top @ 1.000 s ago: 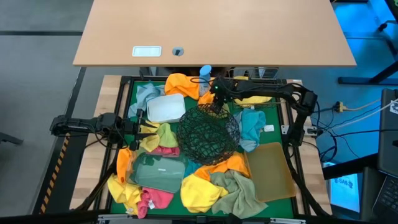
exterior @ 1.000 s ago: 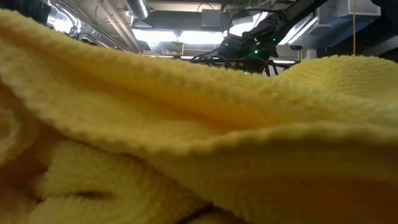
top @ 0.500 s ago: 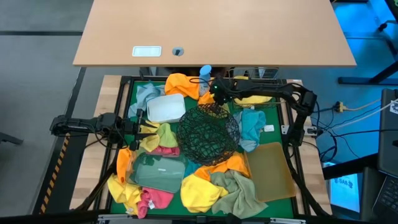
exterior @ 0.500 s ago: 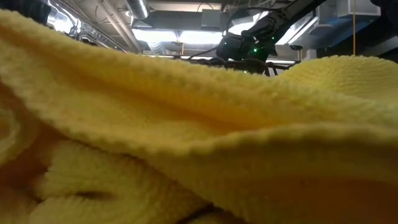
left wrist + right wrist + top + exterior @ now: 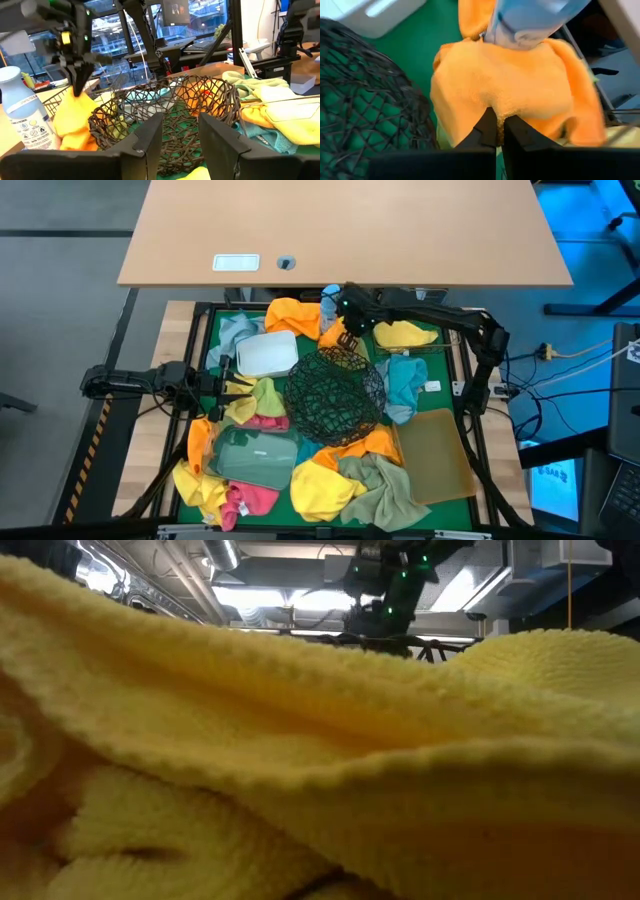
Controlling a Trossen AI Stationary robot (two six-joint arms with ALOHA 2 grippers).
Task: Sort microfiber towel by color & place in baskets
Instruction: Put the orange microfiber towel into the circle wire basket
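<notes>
My right gripper [image 5: 345, 327] hangs over the table's far middle, just beyond the round black wire-mesh bowl [image 5: 335, 395], and is shut on an orange towel [image 5: 347, 340]. Other towels, yellow, pink, green and teal, lie in heaps around the baskets. These are a white tub [image 5: 265, 352], a tan bin [image 5: 437, 455], a clear tray [image 5: 255, 455] and a square wire basket [image 5: 408, 332] with a yellow towel in it. My left gripper [image 5: 222, 385] waits open at the table's left, level, its fingers [image 5: 150, 137] pointing at the bowl [image 5: 170, 115]. My right gripper pinches a raised fold of the orange towel [image 5: 498, 111] between its two fingers [image 5: 487, 127]. The fingers come from above, slanting down. The towel [image 5: 75, 117] hangs below them beside the bowl's far rim; whether its lower end rests on the table I cannot tell.
A blue-capped bottle [image 5: 330, 293] stands just beyond the held towel, close to my right gripper [image 5: 77, 75]. A yellow towel [image 5: 320, 770] lies right before the low camera and blocks nearly all of that view. A wooden desk [image 5: 340, 230] stands past the far edge.
My right gripper has gone up from beside the bowl's far rim, and the pinched part of the orange towel has come up with it and now hangs below the fingers.
</notes>
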